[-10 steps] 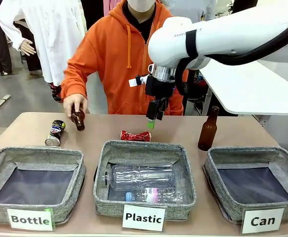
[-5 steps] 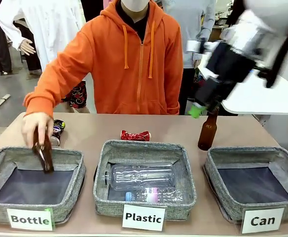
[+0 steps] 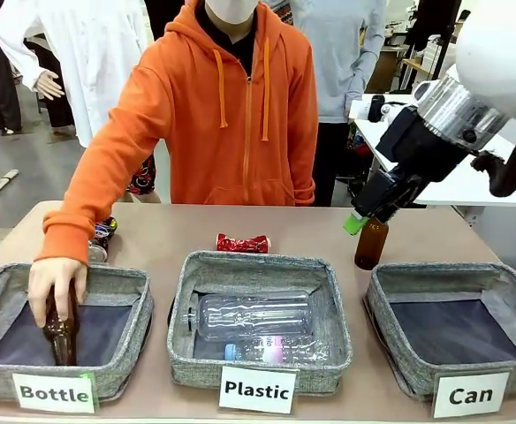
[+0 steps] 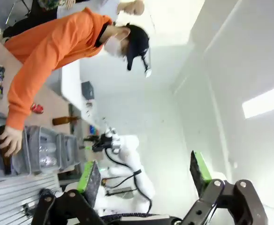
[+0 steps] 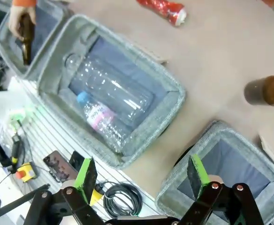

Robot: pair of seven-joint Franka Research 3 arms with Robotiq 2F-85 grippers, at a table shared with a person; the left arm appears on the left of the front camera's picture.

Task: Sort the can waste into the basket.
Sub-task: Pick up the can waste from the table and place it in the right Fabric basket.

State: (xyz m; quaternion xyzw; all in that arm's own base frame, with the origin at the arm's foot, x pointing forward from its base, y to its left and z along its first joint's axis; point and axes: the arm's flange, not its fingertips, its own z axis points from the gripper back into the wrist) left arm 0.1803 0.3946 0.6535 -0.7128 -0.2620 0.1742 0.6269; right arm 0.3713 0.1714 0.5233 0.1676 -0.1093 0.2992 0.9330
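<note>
Hovering off to the right of the red can [image 3: 242, 242], nothing grabbed yet

Both of the 2 cans are out on the worktop [image 3: 311, 231]. The right gripper [image 3: 355, 221] is wide open and empty, up by the standing brown bottle [image 3: 371, 243]. The red can lies to the robot's left of it, just behind the Plastic basket [image 3: 258, 261]. Its long axis runs left-right along that rim, lid end facing the bottle side, I think. The black can [image 3: 103, 233] lies far left, half behind the person's sleeve [image 3: 72, 231], silver end toward the robot. The left gripper [image 4: 144, 171] is open and empty too, aimed up into the room. I'd say the right arm is nearer the red one, with the Can basket [image 3: 443, 270] on its side.
</note>
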